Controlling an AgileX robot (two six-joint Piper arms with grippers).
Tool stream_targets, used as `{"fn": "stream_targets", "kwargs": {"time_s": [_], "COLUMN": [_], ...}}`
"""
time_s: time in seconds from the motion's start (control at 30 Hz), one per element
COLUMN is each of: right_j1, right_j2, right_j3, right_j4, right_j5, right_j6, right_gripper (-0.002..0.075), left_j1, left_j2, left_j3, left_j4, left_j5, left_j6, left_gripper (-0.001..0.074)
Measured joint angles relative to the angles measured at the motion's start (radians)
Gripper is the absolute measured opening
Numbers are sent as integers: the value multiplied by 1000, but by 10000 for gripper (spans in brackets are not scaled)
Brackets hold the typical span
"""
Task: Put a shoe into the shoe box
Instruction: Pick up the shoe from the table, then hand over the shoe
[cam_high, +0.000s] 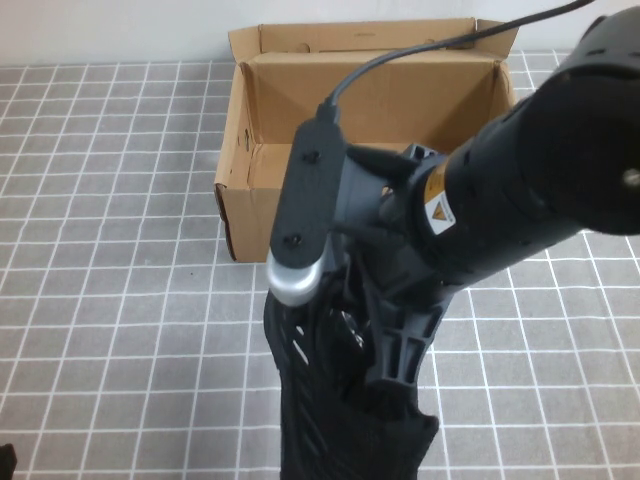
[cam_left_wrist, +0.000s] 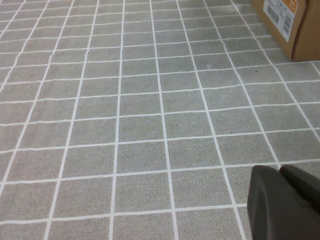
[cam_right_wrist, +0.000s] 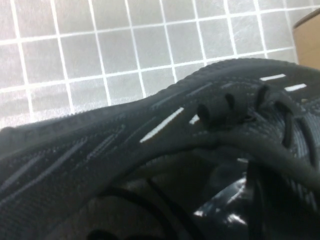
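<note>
I see the box at the far middle of the tabletop, the shoe just in front of it near my side, and my right gripper on the shoe. My left gripper sits low at far left, well apart.

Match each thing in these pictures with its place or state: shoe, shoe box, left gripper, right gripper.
Things:
1. shoe
2. shoe box
3. left gripper
4. right gripper

Places or states:
A. shut over bare gridded mat
B. shut on the shoe's collar
C. open-topped, at the table's far side
D. black, near the table's front edge

Pairs: 1-D, 2-C, 3-A, 4-B
</note>
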Motion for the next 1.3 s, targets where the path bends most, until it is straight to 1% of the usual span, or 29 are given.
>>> {"fn": "stream_targets", "kwargs": {"time_s": [0.33,0.47,0.53,0.6,0.8,0.97,1.07,1.13,1.3], "right_j1": [0,0,0,0,0,0,0,0,-18], "right_j2": [-6,-6,-6,-6,15,62,106,139,217], "right_j3": [-52,-81,-95,-107,-154,-222,-266,-305,-424], "right_j4": [-5,-5,-5,0,-5,-5,-30,-60,-88], "right_j5": [4,10,15,22,41,95,132,151,209], "right_j6": [95,131,164,201,293,335,375,409,441], "right_gripper": [-1,-1,-1,-1,-1,-1,-1,-1,-1], "left_j1": [0,0,0,0,0,0,-9,-20,-39], "left_j2": [0,0,0,0,0,0,0,3,126], "left_j3": [0,0,0,0,0,0,-34,-93,-290], "left_j4": [0,58,72,39,-153,-273,-286,-292,-309], "left_j5": [0,-9,-41,-99,-268,-329,-230,-161,-16], "left_j6": [0,3,0,-28,-103,-182,-183,-165,7], "left_gripper": [-1,-1,-1,-1,-1,-1,-1,-1,-1]}}
